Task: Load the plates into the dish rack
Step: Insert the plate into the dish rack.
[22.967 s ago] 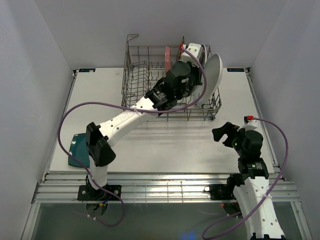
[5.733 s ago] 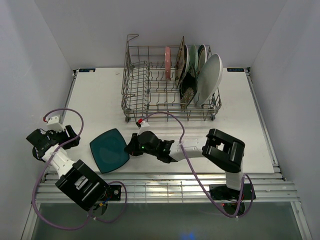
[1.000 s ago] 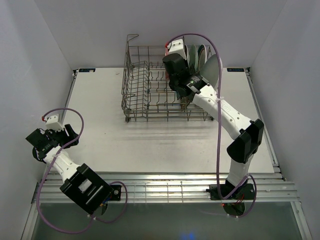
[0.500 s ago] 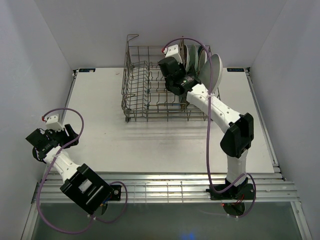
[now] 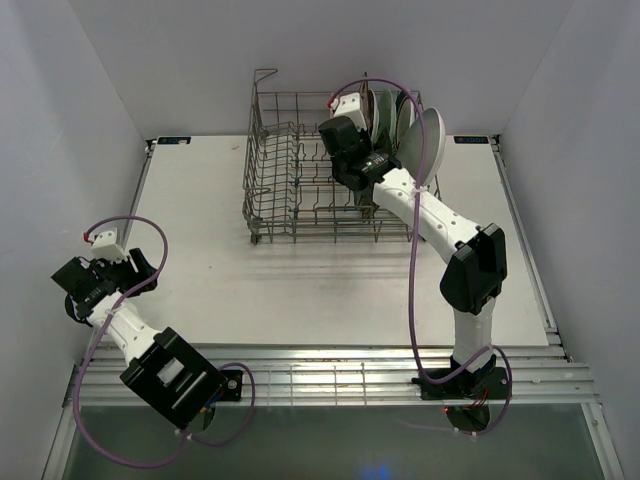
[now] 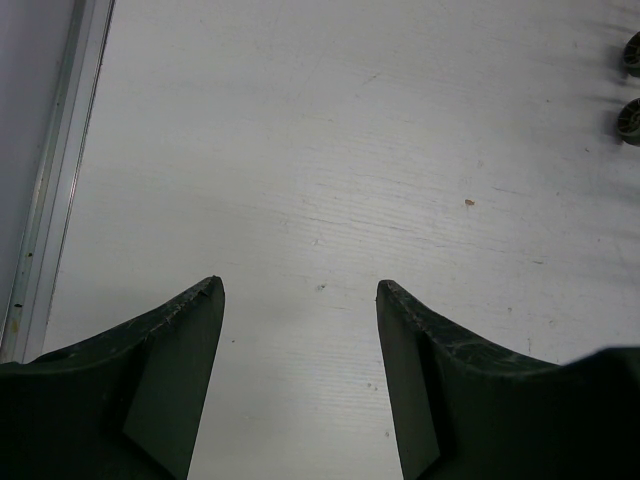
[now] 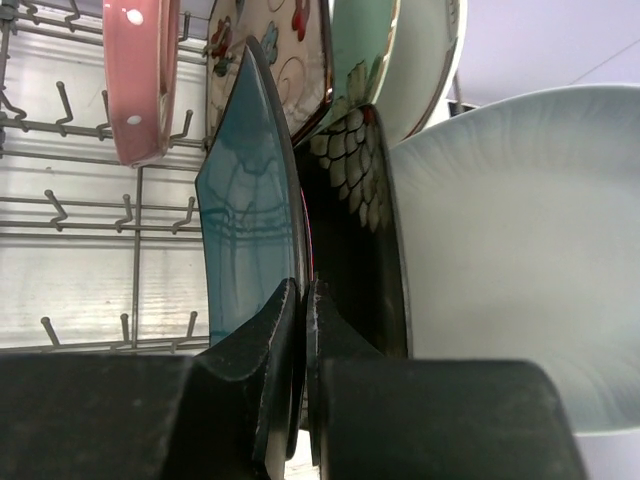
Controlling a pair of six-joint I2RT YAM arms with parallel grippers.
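The right gripper [image 7: 303,292] pinches the dark teal plate [image 7: 250,220] by its near rim, jaws narrow on it. The plate stands on edge, running straight ahead of the jaws into the dish rack [image 7: 90,185], between the pink plate [image 7: 140,70] and the black floral plate [image 7: 350,200]. The left gripper [image 6: 300,290], jaws wide and holding nothing, is well apart.

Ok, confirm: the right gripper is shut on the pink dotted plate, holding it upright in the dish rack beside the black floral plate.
Wrong plate: the right wrist view shows the right gripper shut on the dark teal plate, upright in the dish rack beside the black floral plate.
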